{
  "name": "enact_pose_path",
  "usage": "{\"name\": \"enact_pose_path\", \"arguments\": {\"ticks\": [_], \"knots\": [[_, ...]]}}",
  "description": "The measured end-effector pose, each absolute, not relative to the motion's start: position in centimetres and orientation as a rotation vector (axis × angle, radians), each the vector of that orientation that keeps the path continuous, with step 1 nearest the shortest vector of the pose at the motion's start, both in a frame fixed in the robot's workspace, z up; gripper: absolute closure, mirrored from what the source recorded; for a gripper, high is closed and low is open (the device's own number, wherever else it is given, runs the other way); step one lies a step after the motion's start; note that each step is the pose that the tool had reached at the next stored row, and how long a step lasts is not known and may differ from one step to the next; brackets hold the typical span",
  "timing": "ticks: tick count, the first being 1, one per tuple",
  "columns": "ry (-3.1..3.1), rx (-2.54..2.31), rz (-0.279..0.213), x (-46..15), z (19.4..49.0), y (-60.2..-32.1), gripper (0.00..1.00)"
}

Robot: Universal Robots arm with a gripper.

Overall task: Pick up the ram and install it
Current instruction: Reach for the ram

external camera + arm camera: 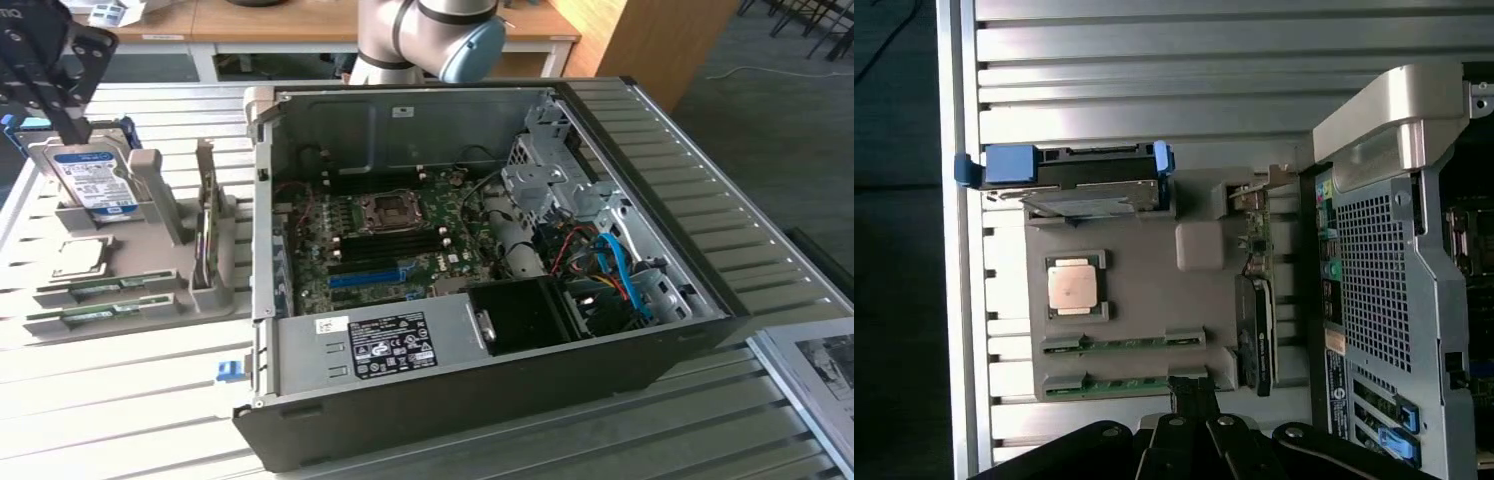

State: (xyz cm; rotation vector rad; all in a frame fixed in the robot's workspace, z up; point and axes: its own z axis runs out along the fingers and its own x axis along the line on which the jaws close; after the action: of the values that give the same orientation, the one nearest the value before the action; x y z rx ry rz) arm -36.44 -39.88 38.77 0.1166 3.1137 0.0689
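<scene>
Two ram sticks, thin green boards, lie flat in slots at the near end of a grey holder tray [160,262]; one ram stick [107,288] [1122,343] lies beside the other ram stick [99,318] [1116,383]. My black gripper [74,130] [1192,392] hangs above the tray, shut with nothing between its fingers. In the wrist view its tips sit just past one end of the second stick. The open computer case [641,330] lies on its side, showing the motherboard [380,245] with dark memory slots.
The tray also holds a silver hard drive [87,180] [1089,185] with blue rails, a square processor chip [80,258] [1076,285] and an upright expansion card [207,235] [1259,300]. The case wall [1384,260] stands close beside the tray. Everything rests on a slatted metal table [120,400].
</scene>
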Motion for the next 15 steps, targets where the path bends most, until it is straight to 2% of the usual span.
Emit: {"name": "enact_pose_path", "arguments": {"ticks": [15], "knots": [[3.114, 0.117, 0.069, -38.7, 38.7, -39.9, 0.9]]}}
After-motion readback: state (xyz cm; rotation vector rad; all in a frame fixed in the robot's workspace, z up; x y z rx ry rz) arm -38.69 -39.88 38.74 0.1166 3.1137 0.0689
